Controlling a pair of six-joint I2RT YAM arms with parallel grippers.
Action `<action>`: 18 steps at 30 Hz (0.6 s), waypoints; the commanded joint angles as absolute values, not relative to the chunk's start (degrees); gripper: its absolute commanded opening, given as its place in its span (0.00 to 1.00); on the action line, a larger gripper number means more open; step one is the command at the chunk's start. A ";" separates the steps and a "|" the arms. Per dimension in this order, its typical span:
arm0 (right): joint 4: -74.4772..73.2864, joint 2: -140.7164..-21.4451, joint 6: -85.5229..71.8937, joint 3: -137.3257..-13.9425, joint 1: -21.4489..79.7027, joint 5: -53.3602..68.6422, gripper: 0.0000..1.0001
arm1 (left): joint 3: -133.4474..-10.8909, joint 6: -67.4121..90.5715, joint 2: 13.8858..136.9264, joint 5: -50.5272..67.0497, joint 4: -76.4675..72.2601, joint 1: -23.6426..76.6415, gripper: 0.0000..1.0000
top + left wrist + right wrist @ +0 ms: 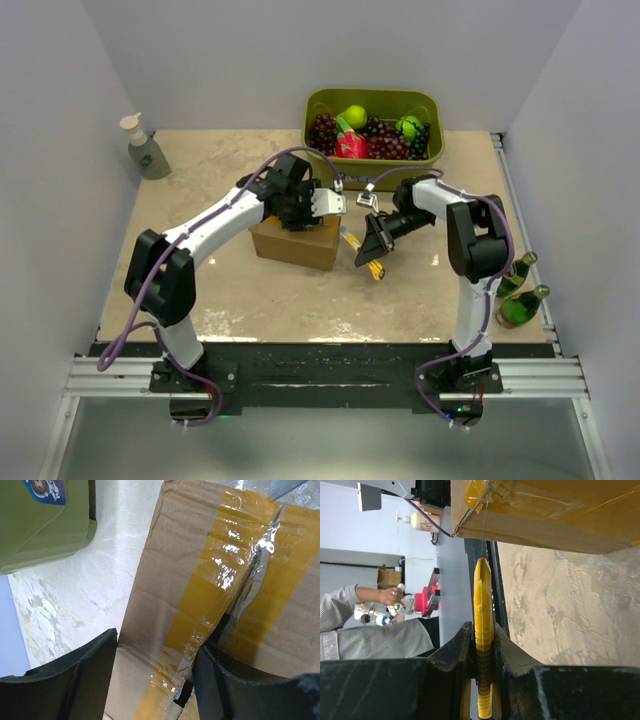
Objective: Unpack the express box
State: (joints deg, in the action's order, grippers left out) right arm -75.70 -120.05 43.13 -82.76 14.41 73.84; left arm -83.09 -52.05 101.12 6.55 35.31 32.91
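The express box (298, 244), a brown carton with yellow tape, sits mid-table. In the left wrist view the box (165, 565) fills much of the frame, and its tape (210, 595) is slit along the top seam. My left gripper (318, 206) is open right over it (155, 680): one finger (75, 680) is past the box's edge and the other finger (235, 690) is at the slit. My right gripper (372, 245) is shut on a yellow utility knife (483, 610), just right of the box. The knife's thin blade reaches the box's corner (545, 520).
A green bin (372, 105) of fruit stands behind the box, and its corner shows in the left wrist view (45, 530). A soap bottle (145, 150) is at the back left. Two green bottles (522, 298) stand at the table's right edge.
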 commanded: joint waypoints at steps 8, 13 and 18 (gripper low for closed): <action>-80.25 -114.35 44.21 -78.93 17.66 70.58 0.00 | -83.76 -49.83 103.88 2.37 31.99 32.96 0.62; -77.09 -111.01 40.79 -76.73 18.28 69.88 0.00 | -83.76 -49.92 103.62 2.37 31.99 32.96 0.62; -72.87 -103.99 35.43 -75.06 18.02 68.30 0.00 | -83.41 -49.75 103.36 2.99 31.99 32.87 0.62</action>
State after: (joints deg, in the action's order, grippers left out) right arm -74.87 -111.50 39.88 -75.66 17.50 69.65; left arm -83.15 -51.37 101.47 4.60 33.15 33.21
